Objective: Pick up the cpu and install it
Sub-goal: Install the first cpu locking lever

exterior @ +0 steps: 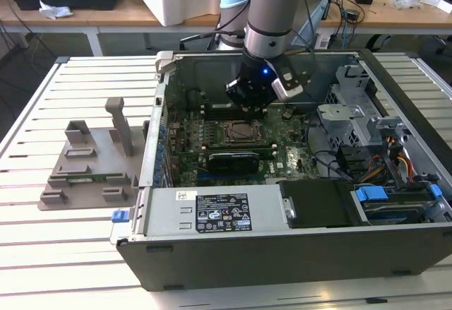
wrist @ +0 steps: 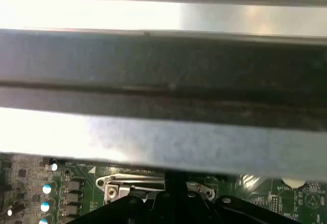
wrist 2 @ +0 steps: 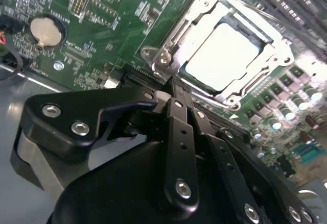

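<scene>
The cpu (wrist 2: pixel 222 63) lies flat in the motherboard socket (wrist 2: pixel 168 55), its silvery top bright inside the open metal frame. My gripper (wrist 2: pixel 175 92) hangs just beside that socket's edge; its black fingers (wrist 2: pixel 180 147) run together to a point with nothing between them. In the exterior view the gripper (exterior: pixel 247 104) hovers inside the open computer case, just above and behind the socket (exterior: pixel 236 130). The first wrist view shows the gripper's dark body (wrist: pixel 168 206) low over the socket frame (wrist: pixel 127 185).
A grey plastic holder tray (exterior: pixel 92 162) sits on the slatted table at the exterior view's left. Inside the case (exterior: pixel 282 260) are the power supply (exterior: pixel 219 211), an expansion card (exterior: pixel 233 159) and a drive cage (exterior: pixel 353 112). A coin battery (wrist 2: pixel 46 30) lies near the gripper.
</scene>
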Motion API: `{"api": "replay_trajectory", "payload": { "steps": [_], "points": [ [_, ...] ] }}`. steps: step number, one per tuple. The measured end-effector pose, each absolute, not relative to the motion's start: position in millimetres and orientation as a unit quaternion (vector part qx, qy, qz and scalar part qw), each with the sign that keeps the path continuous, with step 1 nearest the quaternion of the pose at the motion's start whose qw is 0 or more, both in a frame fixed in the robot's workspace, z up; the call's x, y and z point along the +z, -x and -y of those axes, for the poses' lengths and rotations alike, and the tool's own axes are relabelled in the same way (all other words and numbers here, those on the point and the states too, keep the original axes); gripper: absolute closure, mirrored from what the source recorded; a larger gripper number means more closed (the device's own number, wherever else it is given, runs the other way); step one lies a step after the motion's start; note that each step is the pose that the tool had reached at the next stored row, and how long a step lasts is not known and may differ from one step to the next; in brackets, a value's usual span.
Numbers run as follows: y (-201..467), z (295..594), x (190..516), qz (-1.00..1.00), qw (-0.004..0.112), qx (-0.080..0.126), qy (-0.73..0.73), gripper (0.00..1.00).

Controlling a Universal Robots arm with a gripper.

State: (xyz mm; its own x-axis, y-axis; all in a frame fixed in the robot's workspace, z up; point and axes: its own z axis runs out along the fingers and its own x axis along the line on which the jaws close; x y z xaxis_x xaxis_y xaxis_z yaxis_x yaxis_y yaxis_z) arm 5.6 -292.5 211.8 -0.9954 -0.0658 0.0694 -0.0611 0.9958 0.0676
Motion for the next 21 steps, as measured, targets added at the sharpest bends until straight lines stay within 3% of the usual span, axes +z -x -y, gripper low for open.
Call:
{"api": "replay_trajectory", "payload": {
  "steps": [6,9,17,21],
  "points": [
    [-4.8,305.3,212.7,0.999,0.035,0.01,-0.03,0.89],
    [-4.6,309.0,215.7,0.999,0.035,0.013,-0.03,0.89],
    [-4.7,309.0,267.5,0.999,0.035,0.013,-0.03,0.89],
    [-4.7,308.9,272.5,0.999,0.035,0.012,-0.03,0.89]
  ]
}}
